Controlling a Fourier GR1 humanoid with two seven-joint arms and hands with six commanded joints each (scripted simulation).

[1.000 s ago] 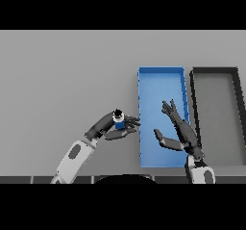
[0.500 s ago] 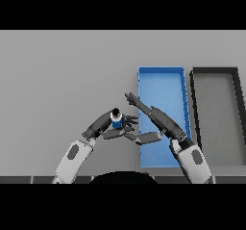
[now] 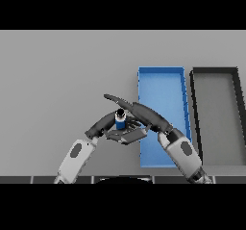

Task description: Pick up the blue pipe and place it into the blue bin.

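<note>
Pipe (image 3: 119, 121) just left of bin (image 3: 161, 73)

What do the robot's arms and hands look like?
Each arm is white with a dark grey oval patch on the forearm and ends in a dark hand, the left hand and the right hand, with slim fingers and a thumb. No cables or markings show.

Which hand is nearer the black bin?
Right. The right hand is beside the blue bin, which stands next to the black bin. The left hand is further left, at the pipe.
</note>
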